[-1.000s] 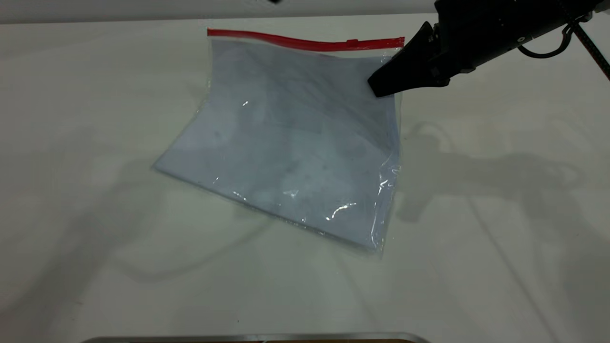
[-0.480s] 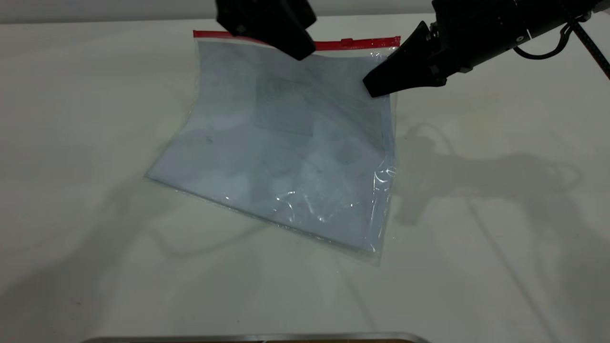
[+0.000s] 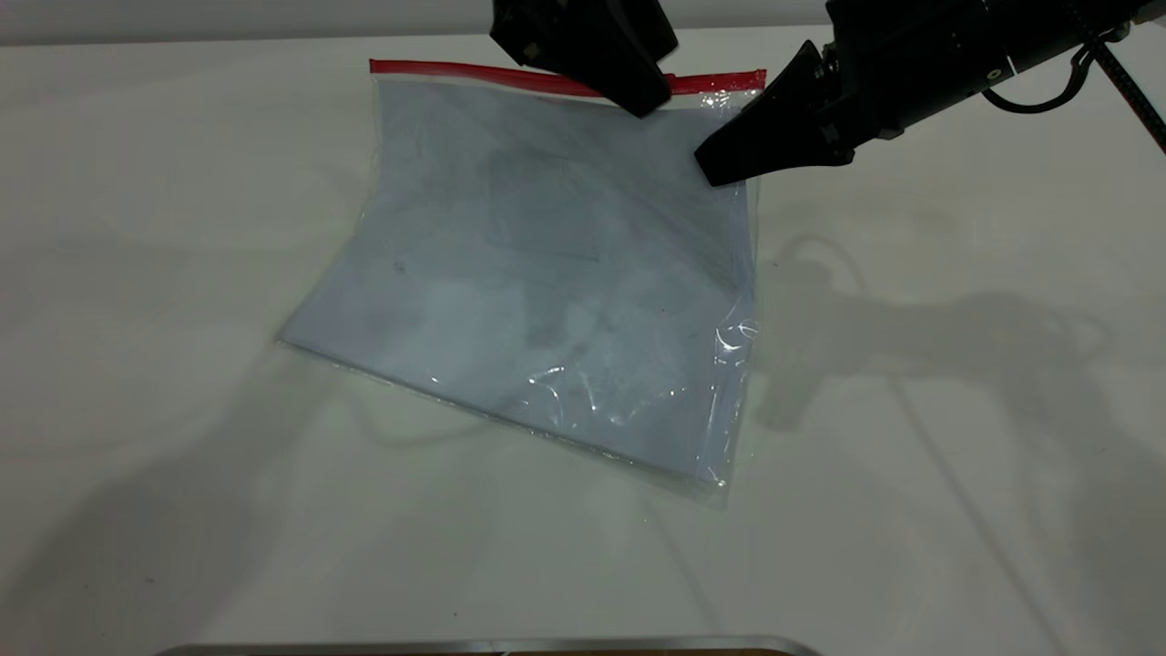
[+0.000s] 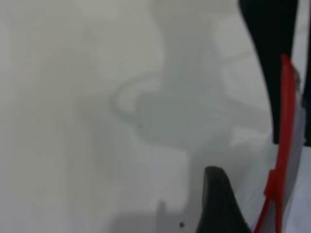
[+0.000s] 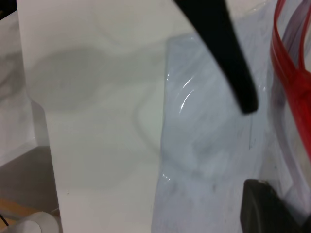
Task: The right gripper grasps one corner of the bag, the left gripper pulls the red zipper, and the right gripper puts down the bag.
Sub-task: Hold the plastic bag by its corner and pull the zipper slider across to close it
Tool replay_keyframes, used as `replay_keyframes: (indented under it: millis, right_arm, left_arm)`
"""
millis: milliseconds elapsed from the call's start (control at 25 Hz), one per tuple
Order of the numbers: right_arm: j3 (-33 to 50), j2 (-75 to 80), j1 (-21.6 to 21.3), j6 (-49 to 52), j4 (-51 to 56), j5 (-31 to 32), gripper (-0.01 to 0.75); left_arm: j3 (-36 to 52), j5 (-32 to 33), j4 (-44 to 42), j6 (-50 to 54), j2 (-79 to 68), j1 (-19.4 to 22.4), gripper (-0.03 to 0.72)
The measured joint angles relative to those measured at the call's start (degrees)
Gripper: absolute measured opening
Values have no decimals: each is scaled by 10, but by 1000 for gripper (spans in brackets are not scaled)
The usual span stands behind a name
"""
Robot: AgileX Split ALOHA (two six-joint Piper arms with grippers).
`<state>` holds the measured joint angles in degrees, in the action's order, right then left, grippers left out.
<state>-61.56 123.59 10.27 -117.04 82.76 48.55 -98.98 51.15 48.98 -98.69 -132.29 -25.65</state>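
Note:
The bag (image 3: 547, 292) is a clear pouch with pale sheets inside. Its right top corner is raised and its lower edge rests on the table. The red zipper (image 3: 455, 73) runs along the raised top edge. My right gripper (image 3: 720, 169) is shut on the bag's top right corner just under the zipper. My left gripper (image 3: 642, 102) hangs over the zipper, left of the right gripper, and is open. In the left wrist view one finger (image 4: 218, 204) stands just beside the red slider tab (image 4: 273, 179) without touching it. The right wrist view shows the bag (image 5: 209, 145) and the zipper (image 5: 291, 97).
The white table (image 3: 182, 456) lies all round the bag. A metal edge (image 3: 492, 647) runs along the near side. The right arm's cable (image 3: 1125, 87) hangs at the far right.
My left gripper came in from above and moved right along the zipper, up to the slider tab. The bag's left side swung slightly left. The right gripper held its place.

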Motion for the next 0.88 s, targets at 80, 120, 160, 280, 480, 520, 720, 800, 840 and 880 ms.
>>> replay_keyframes:
  millis: [80, 120, 160, 280, 480, 520, 720, 800, 840, 880]
  right_arm:
    - [0, 0, 0, 0, 0, 0, 34]
    - [0, 0, 0, 0, 0, 0, 34]
    - [0, 0, 0, 0, 0, -1, 34]
    - [0, 0, 0, 0, 0, -4, 34]
    - [0, 0, 0, 0, 0, -9, 34]
    - [0, 0, 0, 0, 0, -12, 34]
    - [0, 0, 0, 0, 0, -19, 34]
    - [0, 0, 0, 0, 0, -20, 34]
    - [0, 0, 0, 0, 0, -20, 34]
    - [0, 0, 0, 0, 0, -20, 34]
  left_arm:
    - [-3, 6, 0, 0, -8, -1, 517]
    - [-3, 7, -1, 0, -9, -1, 516]
    - [-3, 8, -1, 1, -11, -2, 511]
    - [-6, 9, -2, 1, -14, -2, 480]
    - [-8, 10, -1, 1, -15, -2, 389]
    - [-9, 10, 0, 1, -15, -2, 372]
    - [-22, 18, 9, 1, -15, -2, 284]
    - [-25, 20, 13, 1, -15, -2, 257]
    - [-25, 20, 13, 1, -15, -2, 246]
    - [-25, 20, 13, 1, -15, -2, 239]
